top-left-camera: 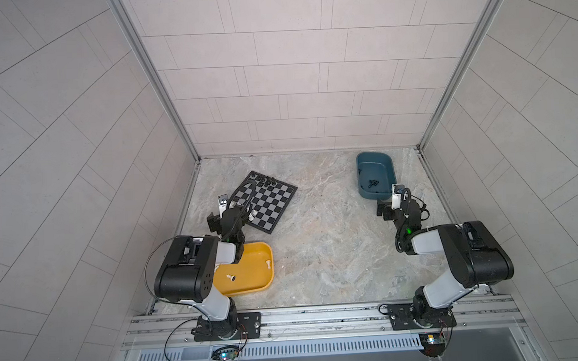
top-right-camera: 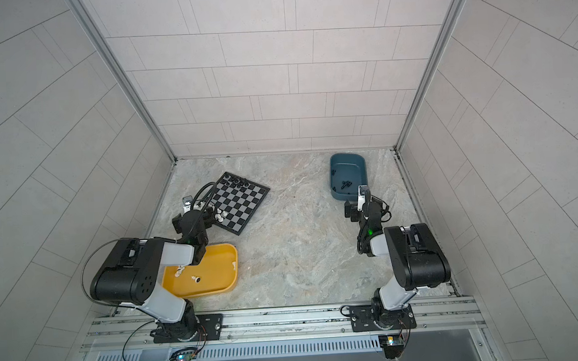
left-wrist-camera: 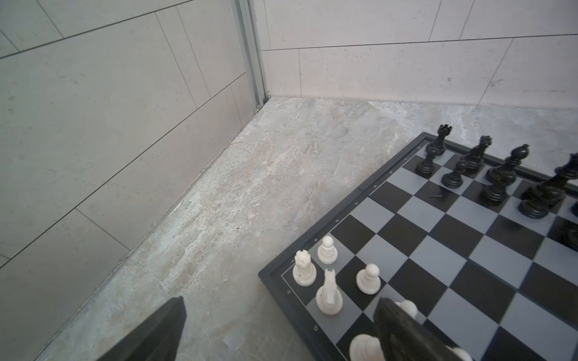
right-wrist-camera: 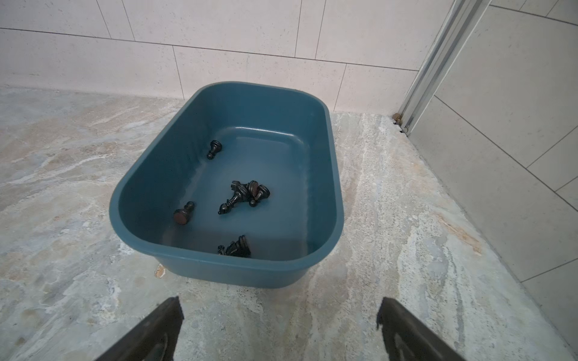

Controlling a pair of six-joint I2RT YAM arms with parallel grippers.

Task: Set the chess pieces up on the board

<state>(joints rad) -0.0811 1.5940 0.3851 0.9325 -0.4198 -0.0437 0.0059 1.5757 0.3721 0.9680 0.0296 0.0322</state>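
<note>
The board (top-left-camera: 271, 202) (top-right-camera: 245, 203) lies skewed at the back left of the table. In the left wrist view several white chess pieces stand at its near corner, among them a rook (left-wrist-camera: 304, 269) and a knight (left-wrist-camera: 329, 293). Several black pieces (left-wrist-camera: 500, 178) line its far edge. My left gripper (left-wrist-camera: 280, 301) hangs open over that near corner, holding nothing; one finger (left-wrist-camera: 397, 325) partly hides a white pawn. My right gripper (right-wrist-camera: 280, 300) is open and empty over the table, just short of the dark teal tray (right-wrist-camera: 219, 264), where several black pieces (right-wrist-camera: 240, 195) lie tipped over.
A yellow tray (top-left-camera: 269, 256) sits front left, partly under the left arm, with a few white pieces (top-left-camera: 268, 263) in it. The teal tray (top-left-camera: 373, 156) stands at the back right. Tiled walls close in the table at the back and on both sides.
</note>
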